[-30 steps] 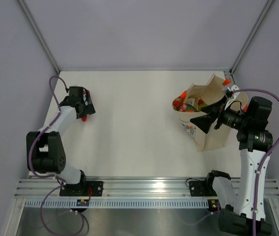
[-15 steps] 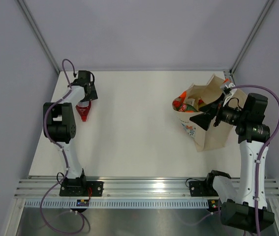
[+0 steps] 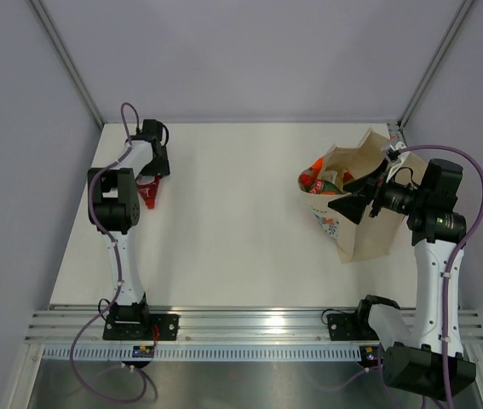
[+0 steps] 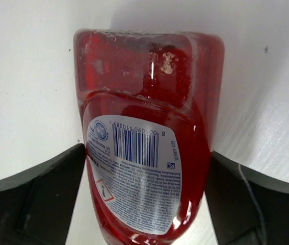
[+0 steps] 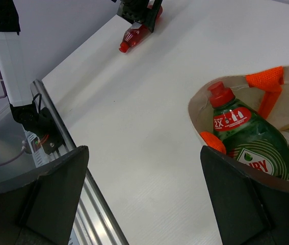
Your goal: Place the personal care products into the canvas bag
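Note:
A red bottle (image 3: 148,195) with a white label lies on its side at the table's far left. It fills the left wrist view (image 4: 144,138). My left gripper (image 3: 152,173) stands over its base end with a finger on each side of it (image 4: 145,153). The canvas bag (image 3: 365,239) stands open at the right. A green red-capped bottle (image 5: 246,143) and other bottles (image 3: 326,179) lie in it. My right gripper (image 3: 353,203) hangs open and empty over the bag's near rim (image 5: 144,150). The red bottle also shows far off in the right wrist view (image 5: 134,34).
An aluminium rail (image 3: 250,328) runs along the table's near edge and shows in the right wrist view (image 5: 57,132). Grey walls close the table in at the back and both sides. The bag's orange handle (image 5: 266,81) stands up at its rim.
My left arm has come down and its gripper has slid along the red bottle toward the back, nudging the bottle slightly. My right gripper has hardly moved.

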You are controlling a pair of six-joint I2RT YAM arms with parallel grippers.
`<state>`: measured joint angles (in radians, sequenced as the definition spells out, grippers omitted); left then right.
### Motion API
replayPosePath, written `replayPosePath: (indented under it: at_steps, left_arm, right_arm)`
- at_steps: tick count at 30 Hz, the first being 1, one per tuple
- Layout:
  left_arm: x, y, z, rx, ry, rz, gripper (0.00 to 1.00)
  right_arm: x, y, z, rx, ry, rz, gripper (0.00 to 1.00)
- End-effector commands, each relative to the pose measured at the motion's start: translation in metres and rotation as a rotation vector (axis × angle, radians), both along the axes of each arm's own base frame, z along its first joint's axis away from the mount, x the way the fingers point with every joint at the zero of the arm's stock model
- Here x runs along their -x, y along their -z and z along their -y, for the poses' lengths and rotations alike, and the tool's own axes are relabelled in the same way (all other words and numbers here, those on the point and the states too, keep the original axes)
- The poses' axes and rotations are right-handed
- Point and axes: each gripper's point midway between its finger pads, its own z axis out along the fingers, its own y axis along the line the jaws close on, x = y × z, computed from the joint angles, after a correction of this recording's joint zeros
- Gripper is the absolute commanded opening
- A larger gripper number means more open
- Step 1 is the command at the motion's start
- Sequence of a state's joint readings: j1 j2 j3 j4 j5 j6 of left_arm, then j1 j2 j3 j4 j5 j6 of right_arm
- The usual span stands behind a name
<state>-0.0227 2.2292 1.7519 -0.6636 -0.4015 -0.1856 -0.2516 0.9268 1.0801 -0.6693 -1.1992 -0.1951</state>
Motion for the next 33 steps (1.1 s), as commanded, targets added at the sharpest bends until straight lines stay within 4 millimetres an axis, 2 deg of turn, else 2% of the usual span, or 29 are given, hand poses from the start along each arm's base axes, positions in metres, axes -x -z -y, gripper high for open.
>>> replayPosePath:
  at_steps: [1, 2, 4, 5, 7, 8, 9, 10, 11, 13, 14, 15, 16, 18, 19, 21, 22, 23, 24, 26, 27, 28, 29, 30, 31, 32, 33]
  left_arm:
    - [0.019, 0.022, 0.013, 0.071, 0.039, -0.11, 0.81]
    - [0.019, 0.022, 0.02, 0.106, 0.054, -0.109, 0.68]
    - [0.022, 0.023, 0.027, 0.154, 0.064, -0.114, 0.56]
    - [0.022, 0.021, 0.037, 0.211, 0.082, -0.106, 0.43]
    - [0.03, 0.023, 0.049, 0.284, 0.091, -0.112, 0.31]
    - [0.028, 0.017, 0.064, 0.372, 0.12, -0.082, 0.25]
    - [0.032, 0.016, 0.074, 0.431, 0.135, -0.08, 0.13]
    - [0.035, 0.015, 0.083, 0.49, 0.133, -0.069, 0.07]
    - [0.043, 0.015, 0.103, 0.596, 0.163, -0.058, 0.02]
    - [0.049, 0.012, 0.11, 0.647, 0.139, -0.046, 0.0]
    - [0.046, 0.003, 0.122, 0.716, 0.183, -0.004, 0.0]
    - [0.058, -0.002, 0.13, 0.778, 0.184, 0.006, 0.0]
    - [0.058, -0.007, 0.129, 0.833, 0.179, 0.022, 0.0]
    - [0.066, -0.022, 0.141, 0.95, 0.203, 0.031, 0.0]
    - [0.064, -0.031, 0.147, 0.995, 0.23, 0.066, 0.0]
    - [0.071, -0.048, 0.165, 1.126, 0.259, 0.072, 0.0]
    - [0.08, -0.053, 0.171, 1.181, 0.263, 0.072, 0.0]
    - [0.077, -0.068, 0.182, 1.261, 0.329, 0.12, 0.0]
    - [0.081, -0.075, 0.188, 1.326, 0.3, 0.12, 0.0]
    - [0.092, -0.088, 0.199, 1.424, 0.374, 0.169, 0.0]
    - [0.096, -0.092, 0.204, 1.47, 0.352, 0.158, 0.0]
    - [0.102, -0.094, 0.207, 1.488, 0.39, 0.19, 0.0]
    - [0.107, -0.099, 0.211, 1.519, 0.412, 0.193, 0.0]
    - [0.113, -0.104, 0.216, 1.567, 0.383, 0.174, 0.0]
    - [0.111, -0.116, 0.219, 1.576, 0.457, 0.241, 0.0]
    - [0.123, -0.117, 0.222, 1.609, 0.461, 0.234, 0.0]
    - [0.127, -0.124, 0.224, 1.663, 0.415, 0.215, 0.0]
  right_arm:
    - [0.003, -0.01, -0.004, -0.016, -0.039, 0.04, 0.99]
    - [0.004, -0.011, -0.004, -0.019, -0.042, 0.037, 1.0]
    - [0.006, -0.011, -0.005, -0.022, -0.05, 0.036, 0.99]
    - [0.007, -0.012, -0.006, -0.024, -0.053, 0.034, 0.99]
    - [0.008, -0.011, -0.006, -0.022, -0.058, 0.029, 1.0]
    - [0.009, -0.012, -0.007, -0.02, -0.06, 0.03, 1.0]
    - [0.009, -0.012, -0.007, -0.016, -0.064, 0.033, 0.99]
    - [0.01, -0.011, -0.008, -0.017, -0.066, 0.025, 0.99]
    - [0.01, -0.011, -0.008, -0.018, -0.069, 0.024, 0.99]
    - [0.01, -0.009, -0.01, -0.022, -0.077, 0.012, 1.0]
    - [0.01, -0.008, -0.01, -0.023, -0.079, 0.007, 0.99]
    - [0.011, -0.008, -0.013, -0.025, -0.091, 0.002, 1.0]
    - [0.01, -0.006, -0.015, -0.028, -0.1, -0.012, 0.99]
    - [0.01, -0.002, -0.021, -0.025, -0.117, -0.036, 1.0]
    - [0.011, 0.004, -0.03, -0.011, -0.145, -0.061, 0.99]
    - [0.01, 0.012, -0.041, 0.013, -0.166, -0.092, 0.99]
    - [0.01, 0.02, -0.053, 0.042, -0.195, -0.112, 1.0]
    - [0.008, 0.024, -0.058, 0.055, -0.193, -0.134, 0.99]
    - [-0.006, 0.038, -0.058, 0.098, -0.145, -0.18, 0.98]
    - [-0.014, 0.047, -0.072, 0.147, -0.146, -0.208, 0.95]
    - [-0.029, 0.065, -0.071, 0.202, -0.093, -0.258, 0.94]
    - [-0.036, 0.069, -0.078, 0.224, -0.079, -0.273, 0.93]
    - [-0.037, 0.068, -0.092, 0.242, -0.098, -0.267, 0.93]
    - [-0.049, 0.08, -0.097, 0.271, -0.044, -0.308, 0.92]
    - [-0.058, 0.077, -0.108, 0.262, -0.027, -0.285, 0.93]
    - [-0.055, 0.077, -0.126, 0.236, -0.035, -0.31, 0.94]
    - [-0.059, 0.078, -0.135, 0.226, -0.019, -0.305, 0.98]
